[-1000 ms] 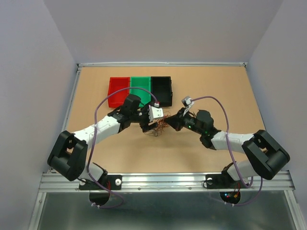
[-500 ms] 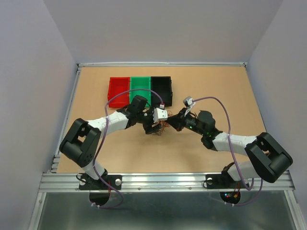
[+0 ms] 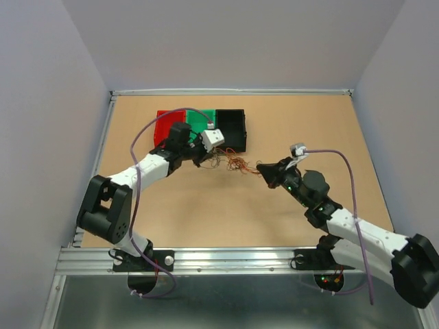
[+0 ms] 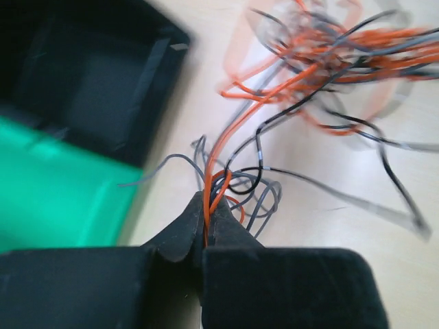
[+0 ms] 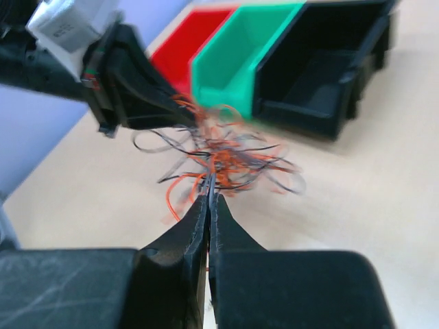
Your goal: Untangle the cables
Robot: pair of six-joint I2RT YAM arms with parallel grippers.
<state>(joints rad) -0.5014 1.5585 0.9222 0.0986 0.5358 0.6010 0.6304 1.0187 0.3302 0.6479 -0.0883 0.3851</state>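
Several hair-thin cables (image 3: 236, 164) in orange, brown and dark grey hang as a loose curly clump above the counter (image 3: 206, 226). They hang just in front of the green bin (image 3: 199, 118) and black bin (image 3: 233, 127), strung between the 2 arms.

The left gripper (image 3: 204, 157) has its fingers pressed together on an orange strand, which rises from the tips in the left wrist view (image 4: 206, 221) with dark loops crowded round it. The right gripper (image 3: 262, 168) is likewise pinched tight on the clump's near edge (image 5: 209, 193), where orange and dark wires cross.

These wires look almost weightless, soft and springy. They should bend at any touch, recoil into curls when let go, and slide easily out of a smooth pinch. Pulling hard would probably cinch the knot rather than snap anything. The best hold is likely 1 strand near its free end, outside the dense middle (image 4: 329, 48), so that it draws out singly.

Half a second ago both grippers met at the clump above the middle of the counter. Now they have drawn apart, the left swung back toward the bins and the right pulled away to its own side. The tight ball has been teased into a longer, thinner spread. Both wrist views are blurred with motion.
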